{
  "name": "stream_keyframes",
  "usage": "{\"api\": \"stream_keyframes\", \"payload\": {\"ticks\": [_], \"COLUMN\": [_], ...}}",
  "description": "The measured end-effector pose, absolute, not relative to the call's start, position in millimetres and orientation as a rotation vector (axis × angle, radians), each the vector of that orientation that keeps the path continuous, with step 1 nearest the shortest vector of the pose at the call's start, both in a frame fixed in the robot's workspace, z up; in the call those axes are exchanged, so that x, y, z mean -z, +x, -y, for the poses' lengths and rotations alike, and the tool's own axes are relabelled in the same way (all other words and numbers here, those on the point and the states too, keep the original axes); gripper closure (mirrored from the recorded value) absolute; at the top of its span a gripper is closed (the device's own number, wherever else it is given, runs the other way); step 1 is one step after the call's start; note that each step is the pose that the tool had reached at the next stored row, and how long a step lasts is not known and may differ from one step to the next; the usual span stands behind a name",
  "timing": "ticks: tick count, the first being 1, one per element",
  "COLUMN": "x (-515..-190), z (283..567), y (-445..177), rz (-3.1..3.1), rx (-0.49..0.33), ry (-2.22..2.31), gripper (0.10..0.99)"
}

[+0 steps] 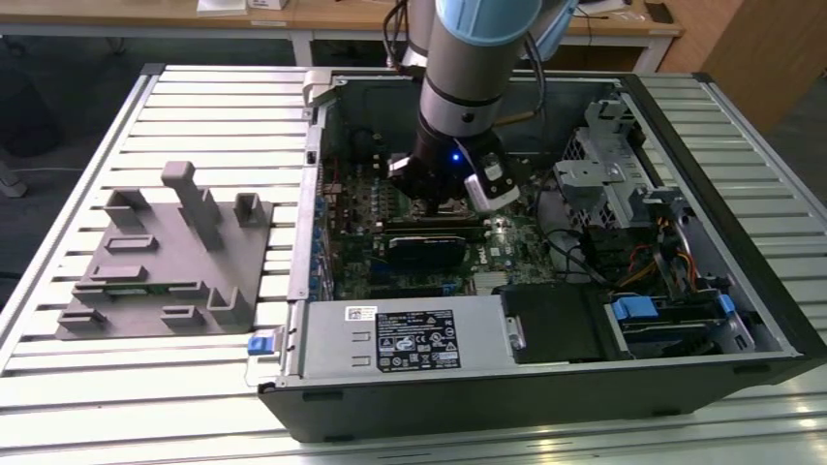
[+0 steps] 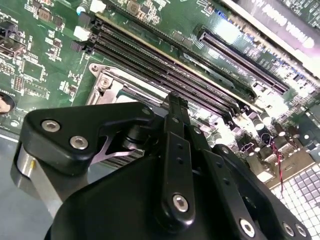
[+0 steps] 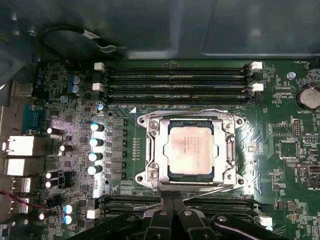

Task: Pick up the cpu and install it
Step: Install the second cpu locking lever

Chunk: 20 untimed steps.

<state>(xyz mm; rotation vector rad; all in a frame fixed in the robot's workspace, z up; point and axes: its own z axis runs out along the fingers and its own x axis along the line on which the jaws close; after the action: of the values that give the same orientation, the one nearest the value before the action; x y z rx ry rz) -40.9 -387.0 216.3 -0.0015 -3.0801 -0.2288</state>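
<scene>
The hand [image 3: 172, 212] shows at the bottom centre of the first wrist view with its two fingers pressed together and nothing between them: it is closed and empty. In the second wrist view its black linkage fills the lower half of the frame, the fingertips [image 2: 175, 102] coming together just above the metal frame of the socket [image 2: 107, 80].

The cpu [image 3: 190, 148] lies flat in the socket [image 3: 150, 150] at the centre of the first wrist view, its silver-grey top up and its edges square with the socket's opening. It sits level rather than tilted, which I judge to mean it is already seated. The hand is just beside the socket's near edge, apart from the chip, so it bears no load.

Around the socket, the memory slots [image 3: 175, 80] run in parallel rows above it in that view, and a row of capacitors [image 3: 95, 150] stands to the left of centre. The motherboard [image 3: 285, 150] lies flat on the floor of the opened computer case [image 1: 723, 116], which gives access from straight above.

In the exterior view the arm [image 1: 472, 87] comes down from the top centre of the frame nearly upright, its wrist deep inside the case over the board. The case rests on the slatted worktop [image 1: 77, 155], and the grey fixture [image 1: 168, 262] sits well apart at the left of the frame.
</scene>
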Motion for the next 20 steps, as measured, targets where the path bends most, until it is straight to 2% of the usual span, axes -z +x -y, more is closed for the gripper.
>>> {"api": "stream_keyframes", "payload": {"ticks": [8,20], "x": [-215,-203], "z": [395,400], "y": [-43,-45], "rz": [3.072,3.064], "rx": [0.32,0.389], "ry": [0.001,0.003], "gripper": [0.98,0.98]}}
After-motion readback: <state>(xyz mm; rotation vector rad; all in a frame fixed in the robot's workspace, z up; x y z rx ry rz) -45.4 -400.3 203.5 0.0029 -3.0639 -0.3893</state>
